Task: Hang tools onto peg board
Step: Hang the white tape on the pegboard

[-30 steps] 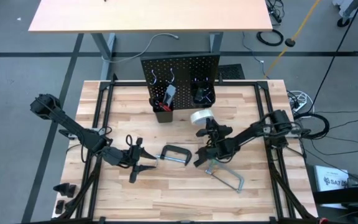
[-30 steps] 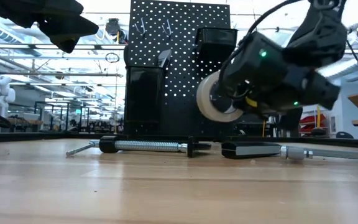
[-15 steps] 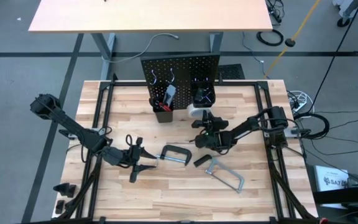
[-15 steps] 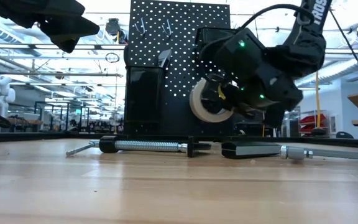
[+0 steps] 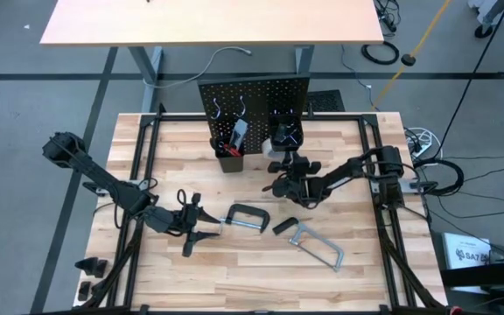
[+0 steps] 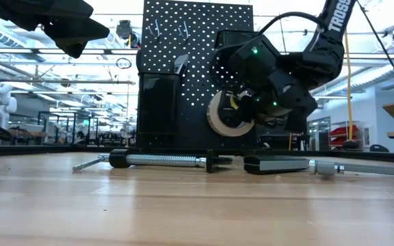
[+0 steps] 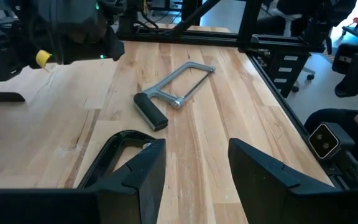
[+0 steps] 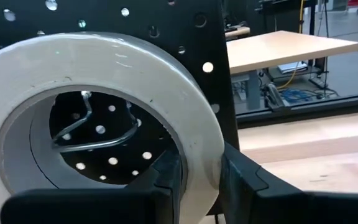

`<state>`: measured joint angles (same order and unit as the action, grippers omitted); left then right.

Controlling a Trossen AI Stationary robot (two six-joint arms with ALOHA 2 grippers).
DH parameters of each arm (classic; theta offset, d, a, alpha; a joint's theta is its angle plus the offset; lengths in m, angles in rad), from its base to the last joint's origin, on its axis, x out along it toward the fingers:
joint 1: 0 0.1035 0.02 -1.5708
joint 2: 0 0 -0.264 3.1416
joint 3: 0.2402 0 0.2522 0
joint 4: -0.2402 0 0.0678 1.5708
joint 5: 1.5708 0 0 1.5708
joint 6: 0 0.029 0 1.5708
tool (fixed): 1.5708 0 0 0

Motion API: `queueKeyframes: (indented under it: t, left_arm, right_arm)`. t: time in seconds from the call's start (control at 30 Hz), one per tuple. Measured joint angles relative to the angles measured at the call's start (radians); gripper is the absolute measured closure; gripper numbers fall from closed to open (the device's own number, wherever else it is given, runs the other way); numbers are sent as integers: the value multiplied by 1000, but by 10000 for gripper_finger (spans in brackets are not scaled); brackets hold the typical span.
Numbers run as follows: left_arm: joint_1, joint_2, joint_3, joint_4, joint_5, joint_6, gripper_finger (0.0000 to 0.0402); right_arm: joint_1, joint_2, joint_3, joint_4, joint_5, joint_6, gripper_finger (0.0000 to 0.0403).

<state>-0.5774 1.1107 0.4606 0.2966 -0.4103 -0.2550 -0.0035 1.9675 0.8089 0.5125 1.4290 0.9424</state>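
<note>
My right gripper is shut on the white tape roll, held upright just in front of the black peg board near its right bin. In the right wrist view a silver hook shows through the roll's hole. My left gripper is open and empty above the table, beside the black C-clamp, which lies flat on the tabletop. The grey hacksaw lies flat nearer the front. My right gripper holds the tape roll by its ring wall, one finger inside the hole and one finger outside. The fingers point level toward the peg board. The roll stands on edge, lifted clear of the table, its hole facing the board.
The peg board's left bin holds a red-handled tool and others. The C-clamp's screw and the hacksaw lie between the front edge and the board. A black frame runs around the tabletop.
My right gripper has carried the tape roll toward the table's far edge and slightly left, up to the peg board's front. The roll has stayed upright and clear of the table.
</note>
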Motion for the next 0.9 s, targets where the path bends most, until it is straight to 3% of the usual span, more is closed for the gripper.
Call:
queueKeyframes:
  t: [0.37, 0.6, 0.9]
  left_arm:
    - [0, 0, 0, 0, 0, 0, 224]
    - [0, 0, 0, 0, 0, 0, 224]
    - [0, 0, 0, 0, 0, 0, 224]
  right_arm:
    - [-25, 0, 0, 0, -23, -23, 339]
    - [-31, 0, 0, -1, -23, -22, 302]
    - [-31, 0, 0, 0, -22, -13, 300]
